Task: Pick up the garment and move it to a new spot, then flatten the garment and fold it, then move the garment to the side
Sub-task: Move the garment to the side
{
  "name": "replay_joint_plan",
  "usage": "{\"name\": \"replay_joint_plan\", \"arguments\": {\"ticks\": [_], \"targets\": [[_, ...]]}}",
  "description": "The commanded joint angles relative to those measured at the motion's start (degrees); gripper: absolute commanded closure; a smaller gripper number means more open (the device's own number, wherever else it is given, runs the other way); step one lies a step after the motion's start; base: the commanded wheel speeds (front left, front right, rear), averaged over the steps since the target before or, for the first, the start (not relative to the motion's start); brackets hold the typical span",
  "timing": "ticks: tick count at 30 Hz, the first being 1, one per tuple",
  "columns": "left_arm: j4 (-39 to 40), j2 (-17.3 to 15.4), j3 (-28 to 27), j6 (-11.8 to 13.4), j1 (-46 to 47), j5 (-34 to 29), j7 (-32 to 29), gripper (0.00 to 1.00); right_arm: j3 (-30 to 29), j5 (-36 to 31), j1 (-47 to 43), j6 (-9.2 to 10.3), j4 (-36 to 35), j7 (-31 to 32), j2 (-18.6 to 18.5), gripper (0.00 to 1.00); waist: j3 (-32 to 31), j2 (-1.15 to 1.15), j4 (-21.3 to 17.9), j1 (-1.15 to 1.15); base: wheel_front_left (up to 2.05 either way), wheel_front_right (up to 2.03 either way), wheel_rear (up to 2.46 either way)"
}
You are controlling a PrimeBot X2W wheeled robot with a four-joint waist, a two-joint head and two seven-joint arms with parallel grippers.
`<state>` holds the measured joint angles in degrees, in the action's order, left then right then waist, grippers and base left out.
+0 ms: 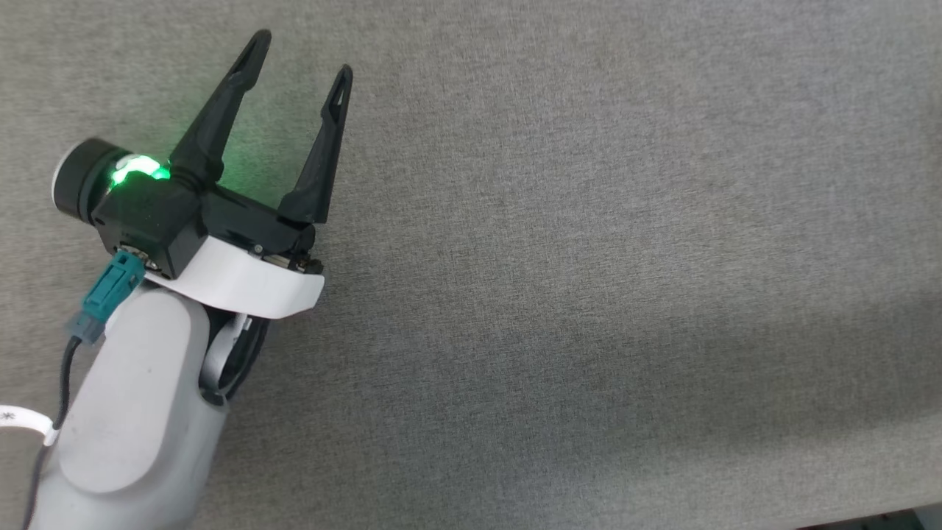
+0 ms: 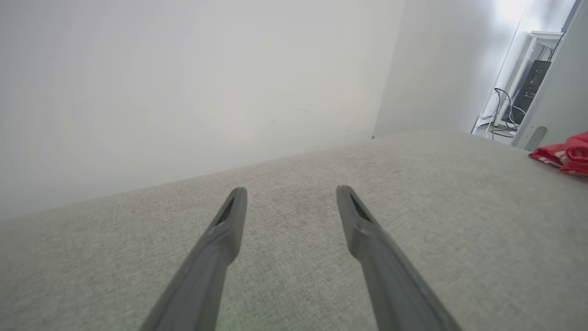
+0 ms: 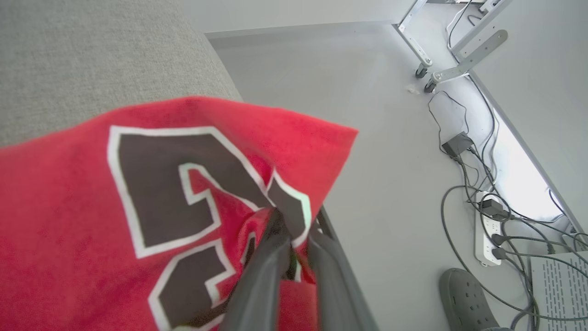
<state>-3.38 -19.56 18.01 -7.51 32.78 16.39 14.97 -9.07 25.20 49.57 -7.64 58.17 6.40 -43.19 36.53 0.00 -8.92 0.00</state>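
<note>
Grey fabric tabletop (image 1: 589,221) spans my head view. Beyond its right edge lies pale floor (image 3: 367,115). The garment (image 3: 69,207), red with black-white lettering, sits bunched at that right edge, one corner showing against the floor. Left pincer (image 1: 302,54) hovers over bare tabletop at the left with its fingers spread wide, well apart from the garment. Right pincer (image 3: 298,218) is clamped on a fold of the garment beside the lettering. On the floor I note a white power strip (image 3: 487,239) with cables, near a grey shoe (image 3: 466,299).
</note>
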Motion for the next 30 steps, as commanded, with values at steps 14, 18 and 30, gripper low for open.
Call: {"name": "replay_joint_plan", "arguments": {"ticks": [14, 18, 30], "targets": [[-3.75, 5.01, -3.47, 0.05, -8.83, 1.91, 0.28, 0.00, 13.84, 0.17, -2.28, 0.28, -3.02, -3.80, 1.10, 0.00, -12.68, 0.00, 3.59, 0.00, 0.00, 0.00, 0.00], [-5.75, 6.89, -4.30, 0.05, -12.74, 2.93, 0.28, 0.00, 17.46, 2.23, -5.26, 0.29, -5.77, -5.99, 2.95, 0.00, -17.15, 0.00, 5.41, 0.00, 0.00, 0.00, 0.00], [-9.66, 10.19, -9.57, 0.04, -24.77, 4.20, 0.28, 0.00, 26.48, 5.94, -18.81, 0.23, -12.84, -14.71, 10.96, 0.00, -29.30, 0.00, 10.89, 0.00, 0.00, 0.00, 0.00]]}}
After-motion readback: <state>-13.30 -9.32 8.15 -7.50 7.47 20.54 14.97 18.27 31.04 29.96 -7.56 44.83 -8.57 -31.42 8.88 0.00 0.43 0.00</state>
